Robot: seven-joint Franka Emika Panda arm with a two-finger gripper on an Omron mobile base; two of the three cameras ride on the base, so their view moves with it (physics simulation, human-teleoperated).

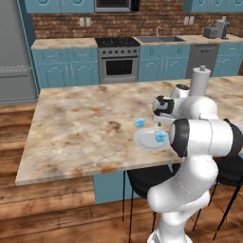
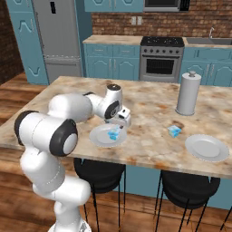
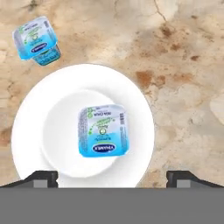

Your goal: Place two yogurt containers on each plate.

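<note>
Plate (image 3: 131,105) on marbled counter (image 3: 183,52). One yogurt cup (image 3: 102,131) lies at plate's centre; second cup (image 3: 37,40) on counter just off its rim. Finger tips (image 3: 41,178) spread wide beside plate, holding nothing.

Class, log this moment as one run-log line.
gripper jaws open, over plate | one cup on plate | one cup beside it on counter

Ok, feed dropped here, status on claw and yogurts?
Claw open above near plate. One yogurt cup on it, free. Another cup on counter beside plate. Far plate bare. Nothing blocking.
</note>
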